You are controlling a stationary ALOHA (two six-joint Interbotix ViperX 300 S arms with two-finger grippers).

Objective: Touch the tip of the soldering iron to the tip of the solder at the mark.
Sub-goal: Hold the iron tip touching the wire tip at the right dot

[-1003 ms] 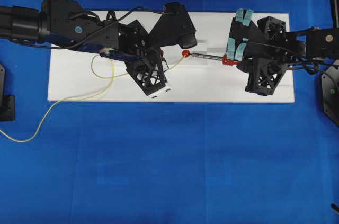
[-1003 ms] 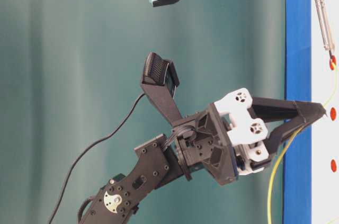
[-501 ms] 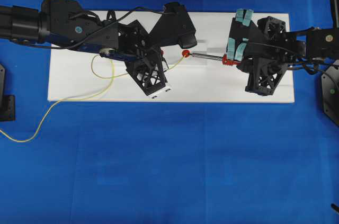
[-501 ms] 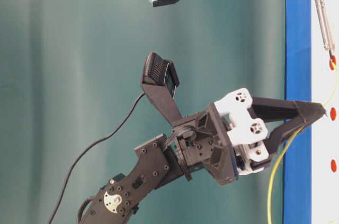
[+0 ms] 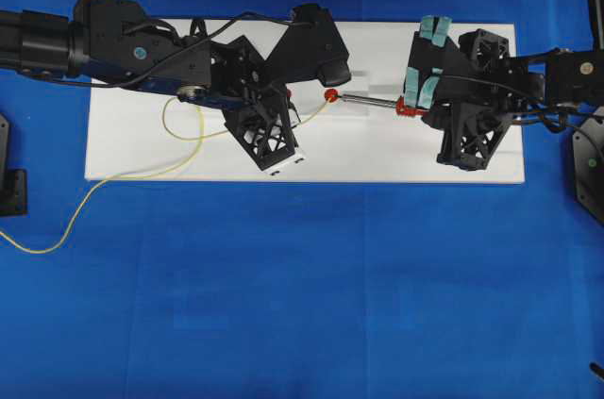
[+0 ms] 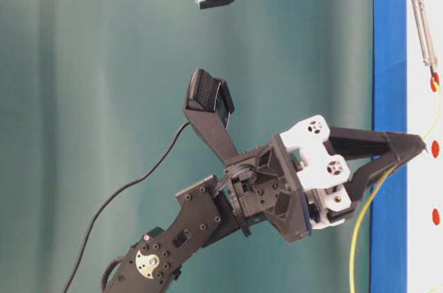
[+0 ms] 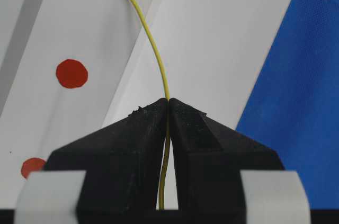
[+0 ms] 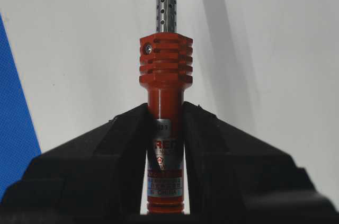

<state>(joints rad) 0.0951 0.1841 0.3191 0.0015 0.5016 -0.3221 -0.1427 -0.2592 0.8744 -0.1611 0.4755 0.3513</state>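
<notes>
You have the white board (image 5: 142, 149) lying on the blue cloth (image 5: 302, 305), and everything that matters sits around the red mark (image 5: 331, 95) near the board's middle. To the left of that mark, your left gripper (image 7: 168, 105) is clamped together on the solder (image 7: 153, 44). The free end of the wire curves away from the jaws and its tip lands on the mark. To the right of the mark, your right gripper (image 8: 165, 123) is clamped on the red handle of the soldering iron (image 8: 165, 70), and the iron's long axis runs almost level along the board with its point aimed at the mark.

From overhead the dark tip sits at the mark's right edge, so the two tips look met or nearly met. The iron's tip is cut off in the right wrist view. Overhead and at table level the junction is too small to tell contact from a hair's gap.
</notes>
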